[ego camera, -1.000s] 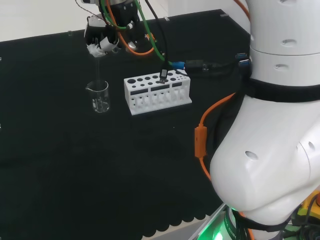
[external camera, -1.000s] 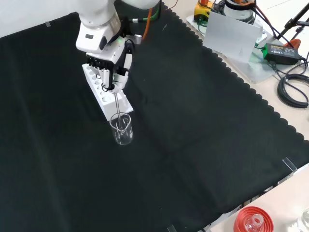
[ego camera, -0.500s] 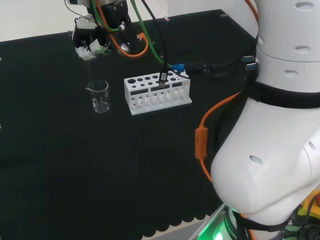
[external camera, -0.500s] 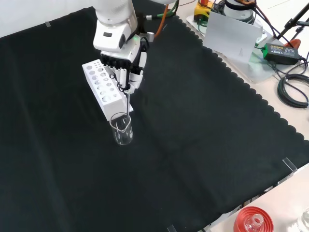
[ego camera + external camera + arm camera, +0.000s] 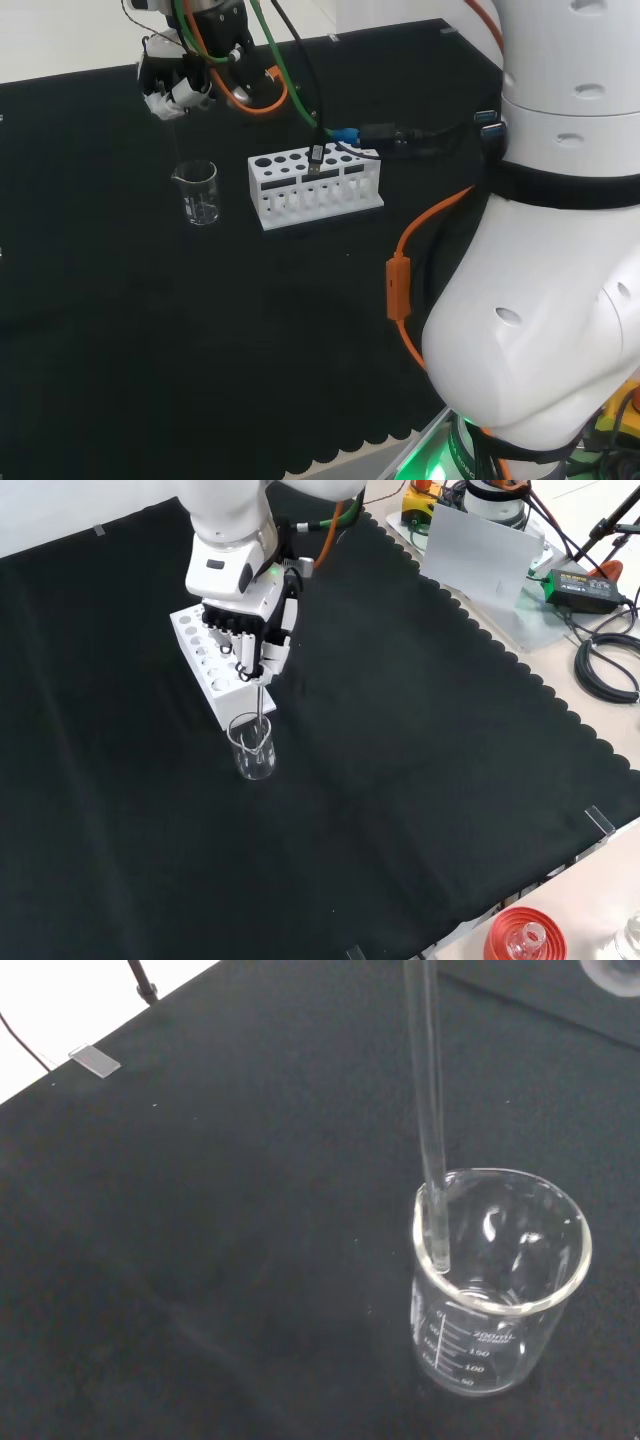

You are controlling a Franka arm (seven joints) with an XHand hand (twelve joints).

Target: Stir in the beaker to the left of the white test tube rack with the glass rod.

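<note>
The head view looks from behind the arm; the front view faces it, looking down. Both share the beaker (image 5: 200,192) and rack (image 5: 218,660). The wrist view sits close above the beaker.

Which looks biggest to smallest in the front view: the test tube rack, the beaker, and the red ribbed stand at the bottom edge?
1. white test tube rack
2. red ribbed stand, cut off by the frame and nearer the camera, so unsure
3. beaker

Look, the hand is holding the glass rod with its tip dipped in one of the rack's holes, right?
Not quite. The hand is holding the rod, but its tip is dipped in the beaker, just inside the rim, not in the rack. The wrist view shows this.
</note>
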